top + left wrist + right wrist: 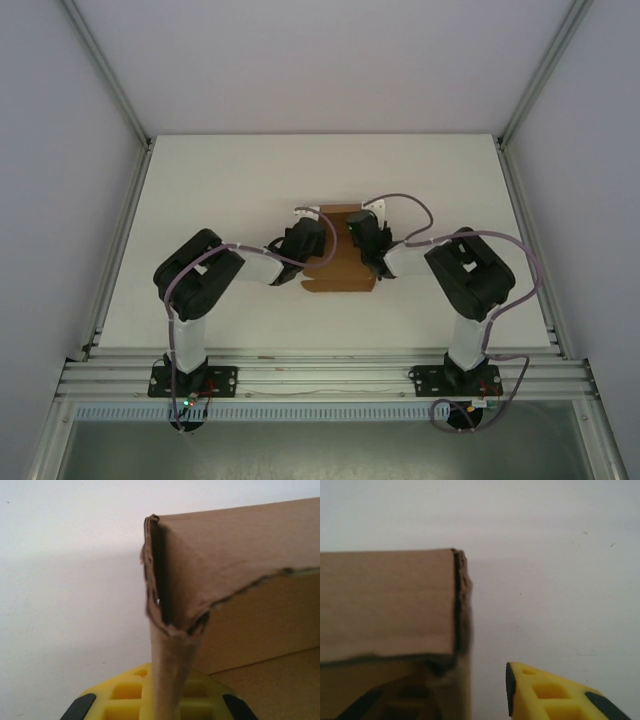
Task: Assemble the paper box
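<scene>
The paper box [340, 262] is brown cardboard, partly folded, lying mid-table between my two grippers. In the left wrist view a raised corner of the box [210, 570] stands up, its side wall running down between my yellow fingers [120, 695]. My left gripper [305, 238] [170, 705] is shut on that wall. My right gripper [362, 236] [470, 700] straddles the opposite wall [385, 600] and stands open. Its right finger [550, 695] is apart from the cardboard, while the left finger is mostly hidden behind the wall.
The white table [200, 200] stretches around the box on all sides. Aluminium frame rails [120, 240] border the left and right edges. The arm bases [190, 380] are bolted at the near edge.
</scene>
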`<state>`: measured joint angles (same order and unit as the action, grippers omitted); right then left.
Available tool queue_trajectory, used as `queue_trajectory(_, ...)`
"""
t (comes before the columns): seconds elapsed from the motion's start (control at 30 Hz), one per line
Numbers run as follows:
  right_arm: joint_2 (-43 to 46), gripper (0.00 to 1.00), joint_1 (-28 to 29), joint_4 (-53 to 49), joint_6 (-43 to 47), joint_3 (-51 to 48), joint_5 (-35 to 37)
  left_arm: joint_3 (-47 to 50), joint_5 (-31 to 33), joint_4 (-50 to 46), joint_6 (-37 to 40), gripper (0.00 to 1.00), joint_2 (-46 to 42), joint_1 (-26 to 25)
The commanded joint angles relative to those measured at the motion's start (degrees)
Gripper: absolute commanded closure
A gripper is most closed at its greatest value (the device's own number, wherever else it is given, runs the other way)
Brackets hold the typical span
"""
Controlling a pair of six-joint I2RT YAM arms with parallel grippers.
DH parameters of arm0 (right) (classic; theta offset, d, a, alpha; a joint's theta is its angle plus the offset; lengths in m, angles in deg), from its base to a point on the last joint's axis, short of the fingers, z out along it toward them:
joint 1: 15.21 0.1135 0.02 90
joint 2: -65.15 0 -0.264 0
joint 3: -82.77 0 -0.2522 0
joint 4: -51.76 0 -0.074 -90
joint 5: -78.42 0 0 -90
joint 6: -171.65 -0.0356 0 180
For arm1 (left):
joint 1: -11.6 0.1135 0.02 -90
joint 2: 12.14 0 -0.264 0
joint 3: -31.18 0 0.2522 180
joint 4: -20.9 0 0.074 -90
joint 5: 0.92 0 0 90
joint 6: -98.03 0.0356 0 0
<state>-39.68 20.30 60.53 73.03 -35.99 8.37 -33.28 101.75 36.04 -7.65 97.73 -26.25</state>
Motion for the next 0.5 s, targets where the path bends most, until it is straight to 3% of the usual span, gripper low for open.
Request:
queue_trajectory(0.0,3.9,0.57,-0.1,5.6,2.1,-2.0,-8.6,-0.7,-1.5,-1.9,-0.5,1.0,0.6,-0.3)
queue_trajectory(0.1,7.7,0.36,-0.2,5.4,2.3,-3.9,-12.1,-1.8,-1.4,-4.0,-0.7,1.0,0.3,-0.3)
queue_trajectory(0.23,13.9,0.16,-0.2,2.1,1.3,-5.8,-16.4,-2.2,-1.9,-4.8,-0.8,1.0,-1.6,-0.3)
queue_trajectory(0.3,17.7,0.0,-0.2,1.6,-0.4,-7.6,-16.0,-3.0,-2.3,-6.8,-0.3,1.0,-2.8,-0.2)
queue_trajectory(0.47,29.3,0.0,-0.3,-8.1,-4.9,-9.4,-11.5,-5.6,-4.6,-14.0,3.8,1.0,-6.2,0.3)
